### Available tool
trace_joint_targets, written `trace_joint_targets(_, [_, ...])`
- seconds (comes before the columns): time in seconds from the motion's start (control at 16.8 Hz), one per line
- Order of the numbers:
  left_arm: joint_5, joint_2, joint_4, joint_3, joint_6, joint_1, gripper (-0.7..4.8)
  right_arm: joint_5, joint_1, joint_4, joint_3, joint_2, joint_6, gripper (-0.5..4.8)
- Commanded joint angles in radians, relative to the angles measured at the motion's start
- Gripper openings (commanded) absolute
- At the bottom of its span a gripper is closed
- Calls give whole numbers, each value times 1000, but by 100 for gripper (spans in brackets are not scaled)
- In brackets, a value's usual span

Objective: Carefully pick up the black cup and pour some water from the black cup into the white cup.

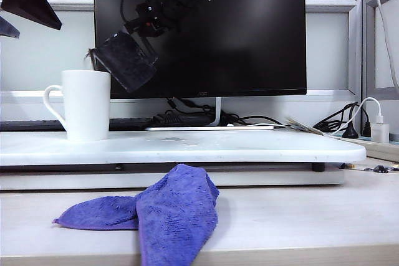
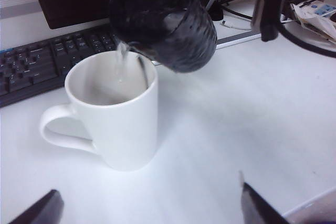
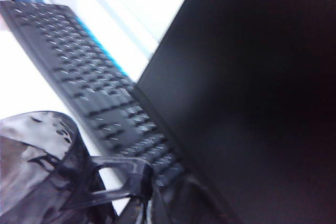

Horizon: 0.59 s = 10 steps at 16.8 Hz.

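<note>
The right gripper (image 1: 134, 48) grasped the black cup (image 1: 124, 60), tilted above the white cup (image 1: 86, 104), water (image 2: 122, 59) streaming in; the left gripper (image 2: 149, 208) hovered released beside it.

Low frontal exterior view; close wrist views, all sharing the monitor (image 1: 199, 32).

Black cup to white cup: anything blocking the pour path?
Nothing visible. The right gripper holds the black cup tilted just over the white cup; water falls straight into its open mouth. The left gripper is open, nearer the camera.
</note>
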Motion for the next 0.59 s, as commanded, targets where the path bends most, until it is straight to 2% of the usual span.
trace_joint_targets(0.06, [1,-5,9,1,4,-1,479,18,8,65,11,-13,-37,-7])
trace_joint_targets(0.59, [1,-5,7,1,4,-1,479,63,8,69,11,-13,-135,-7])
